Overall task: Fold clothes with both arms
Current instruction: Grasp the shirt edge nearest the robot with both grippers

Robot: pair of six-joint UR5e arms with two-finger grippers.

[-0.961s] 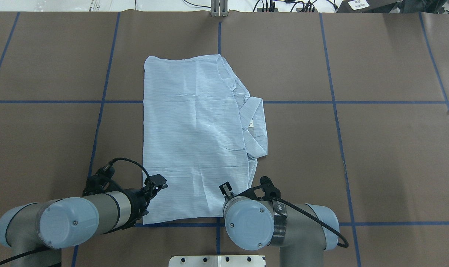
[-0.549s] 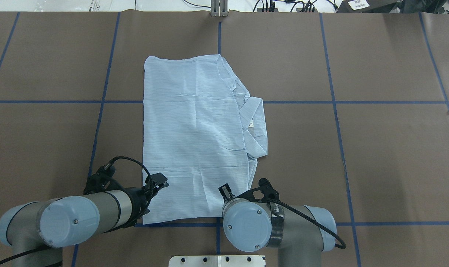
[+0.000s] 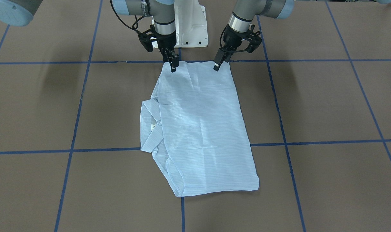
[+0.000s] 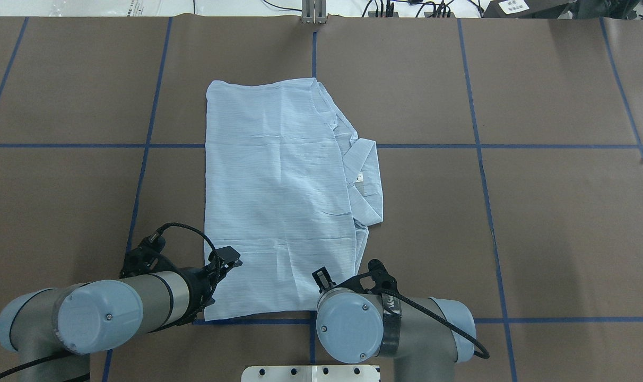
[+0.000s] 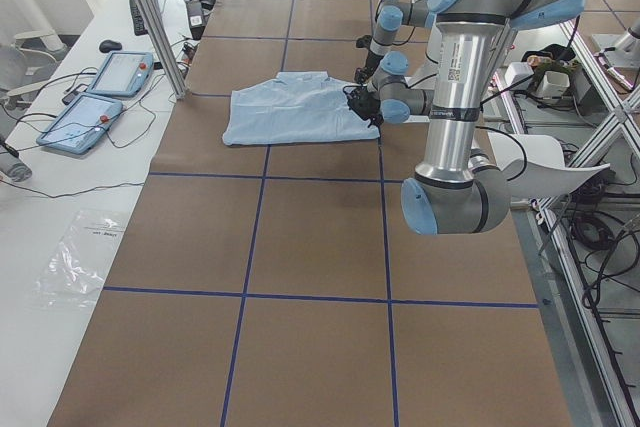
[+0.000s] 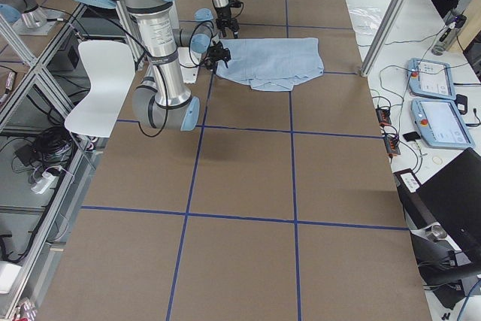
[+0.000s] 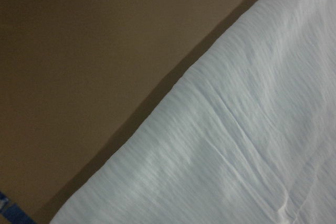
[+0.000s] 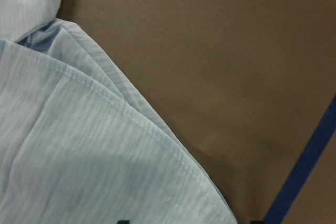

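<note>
The light blue striped shirt (image 4: pixel 279 201) lies folded flat in a long rectangle on the brown table, with its collar (image 4: pixel 366 175) sticking out on the right side. It also shows in the front view (image 3: pixel 198 129). My left gripper (image 4: pixel 231 261) hangs just over the shirt's near left corner, in the top view (image 3: pixel 218 64), and looks open and empty. My right gripper (image 4: pixel 321 277) hangs over the near right corner, in the top view (image 3: pixel 173 64), and looks open and empty. Both wrist views show the shirt's edge (image 7: pixel 236 145) (image 8: pixel 79 156) close up against the table.
Blue tape lines (image 4: pixel 480 159) grid the brown table cover. The white pedestal base (image 4: pixel 311 373) stands at the near edge between the arms. A metal post (image 4: pixel 313 13) stands at the far edge. Two teach pendants (image 5: pixel 100 97) lie on the side bench.
My right arm has shifted slightly left and back toward the base, its gripper staying over the shirt's near right corner. My left arm has hardly moved. The shirt has not moved.
</note>
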